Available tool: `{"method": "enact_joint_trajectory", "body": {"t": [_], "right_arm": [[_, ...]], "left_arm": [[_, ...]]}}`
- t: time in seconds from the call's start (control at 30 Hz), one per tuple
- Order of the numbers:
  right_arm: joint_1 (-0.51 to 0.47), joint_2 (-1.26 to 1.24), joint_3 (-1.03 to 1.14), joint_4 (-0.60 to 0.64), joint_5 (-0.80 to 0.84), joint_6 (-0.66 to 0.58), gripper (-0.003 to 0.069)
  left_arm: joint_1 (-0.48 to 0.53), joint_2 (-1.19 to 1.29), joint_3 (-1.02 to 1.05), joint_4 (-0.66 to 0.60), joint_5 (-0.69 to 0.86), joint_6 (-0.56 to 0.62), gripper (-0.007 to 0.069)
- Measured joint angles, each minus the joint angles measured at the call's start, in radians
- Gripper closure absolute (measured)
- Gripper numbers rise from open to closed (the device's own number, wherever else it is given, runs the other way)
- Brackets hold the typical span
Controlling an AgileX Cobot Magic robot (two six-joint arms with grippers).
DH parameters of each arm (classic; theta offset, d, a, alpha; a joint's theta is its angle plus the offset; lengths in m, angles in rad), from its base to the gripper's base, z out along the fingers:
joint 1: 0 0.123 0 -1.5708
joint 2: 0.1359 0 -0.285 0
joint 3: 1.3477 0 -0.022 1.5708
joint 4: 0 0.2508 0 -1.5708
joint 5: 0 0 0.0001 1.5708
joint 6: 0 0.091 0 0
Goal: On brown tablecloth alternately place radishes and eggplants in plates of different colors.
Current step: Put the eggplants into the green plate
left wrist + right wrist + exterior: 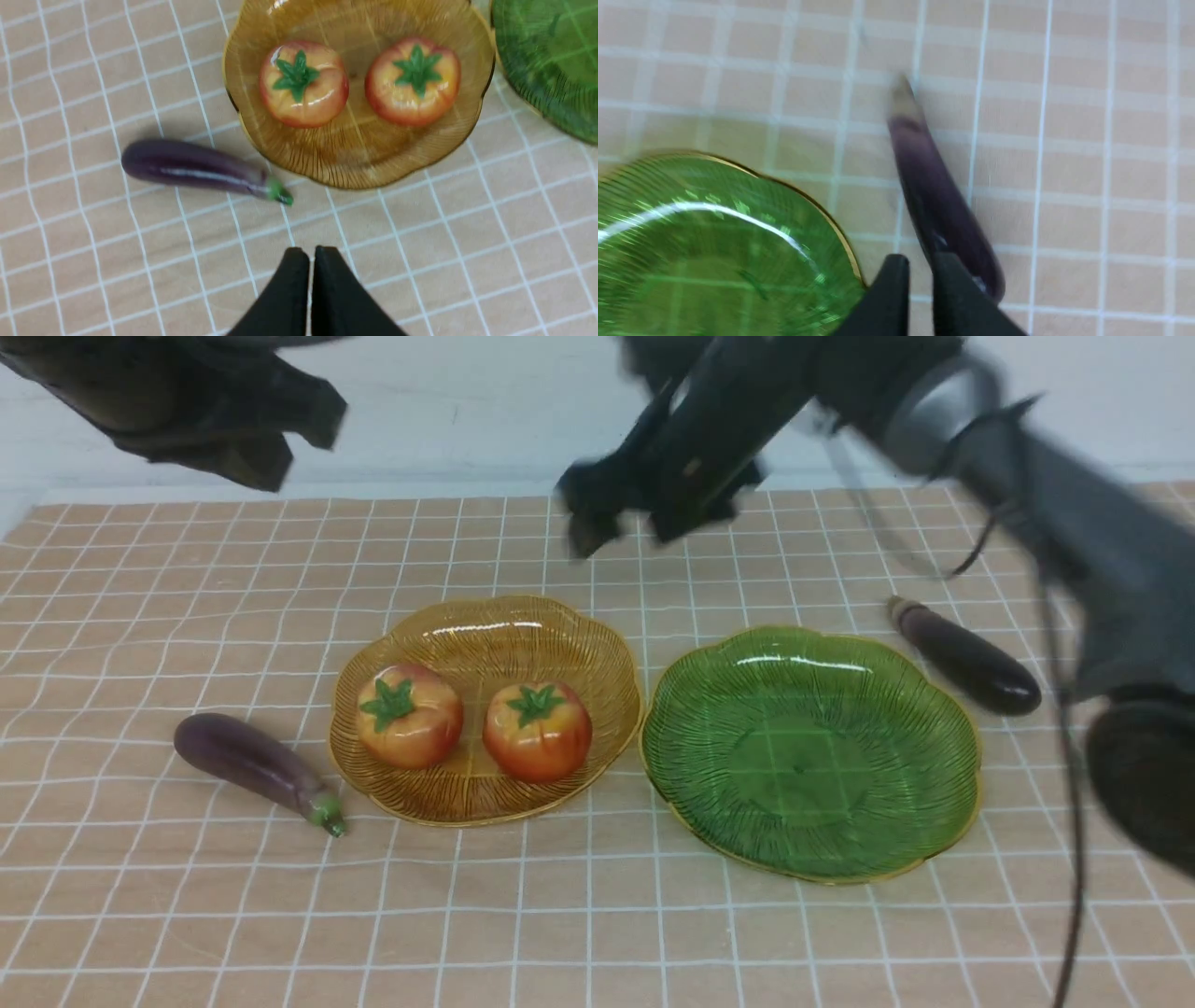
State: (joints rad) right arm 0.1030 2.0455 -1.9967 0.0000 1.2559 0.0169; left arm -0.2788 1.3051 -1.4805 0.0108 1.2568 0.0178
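Observation:
On the brown tablecloth (pixel 187 569) the amber plate (pixel 485 616) holds both radishes (pixel 409 714) (pixel 537 730), side by side and upright. The green plate (pixel 810 751) to its right is empty. The purple eggplant (pixel 257 765) lies on the cloth left of the amber plate; the near-black eggplant (pixel 966 656) lies right of the green plate. My left gripper (pixel 311 252) is shut and empty, high over the back left. My right gripper (pixel 920 261), blurred, has its fingers almost together and holds nothing; it hangs above the cloth, with the dark eggplant (pixel 938 200) just ahead of its tips.
The table's far edge meets a white wall (pixel 467 420). My right arm (pixel 1074 523) and its cable cross the right side above the dark eggplant. Bare cloth (pixel 560 933) lies in front of the plates.

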Motion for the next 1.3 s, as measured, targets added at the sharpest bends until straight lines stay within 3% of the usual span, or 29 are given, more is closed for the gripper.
{"method": "enact_joint_trajectory", "body": {"t": [0.13, 0.17, 0.27, 0.33, 0.4, 0.47, 0.57, 0.73, 0.87, 0.97, 1.2, 1.3], "right_arm": [[-0.057, 0.097, 0.009, 0.054, -0.004, -0.022, 0.0432], [-0.061, 0.135, 0.009, 0.050, -0.005, -0.027, 0.0346], [-0.062, 0.208, 0.009, 0.048, -0.008, -0.031, 0.0185], [-0.062, 0.244, 0.009, 0.043, -0.030, -0.031, 0.0104], [-0.062, 0.274, 0.009, 0.033, -0.048, -0.032, 0.0072], [-0.062, 0.296, 0.009, 0.027, -0.055, -0.032, 0.0104], [-0.062, 0.299, 0.002, 0.023, -0.058, -0.027, 0.0314], [-0.062, 0.222, -0.098, -0.014, -0.020, 0.050, 0.0298], [-0.045, 0.066, -0.079, 0.126, -0.020, 0.058, 0.0298], [0.031, -0.042, 0.077, 0.206, -0.020, 0.039, 0.0298], [0.182, -0.024, 0.394, 0.155, -0.017, 0.031, 0.0297], [0.183, -0.014, 0.397, 0.143, -0.022, 0.047, 0.0201]], "left_arm": [[0.000, 0.000, 0.039, -0.002, 0.000, 0.000, 0.0627], [0.000, 0.000, 0.043, -0.002, -0.001, 0.000, 0.0627], [0.000, 0.000, 0.043, -0.002, -0.001, 0.000, 0.0627], [0.000, 0.000, 0.043, -0.001, -0.001, 0.000, 0.0627], [0.000, 0.000, 0.043, -0.001, -0.001, 0.000, 0.0627], [0.000, 0.000, 0.043, -0.001, -0.001, 0.000, 0.0627], [0.000, 0.000, 0.043, -0.001, -0.001, 0.000, 0.0627], [0.001, 0.000, 0.043, 0.001, -0.001, 0.000, 0.0627], [0.001, 0.000, 0.043, 0.041, -0.001, -0.010, 0.0627], [0.001, 0.000, 0.043, 0.089, -0.001, -0.040, 0.0627], [0.002, 0.001, 0.118, 0.111, -0.007, -0.072, 0.0627], [0.043, 0.006, 0.147, 0.092, -0.013, -0.087, 0.0624]]}}
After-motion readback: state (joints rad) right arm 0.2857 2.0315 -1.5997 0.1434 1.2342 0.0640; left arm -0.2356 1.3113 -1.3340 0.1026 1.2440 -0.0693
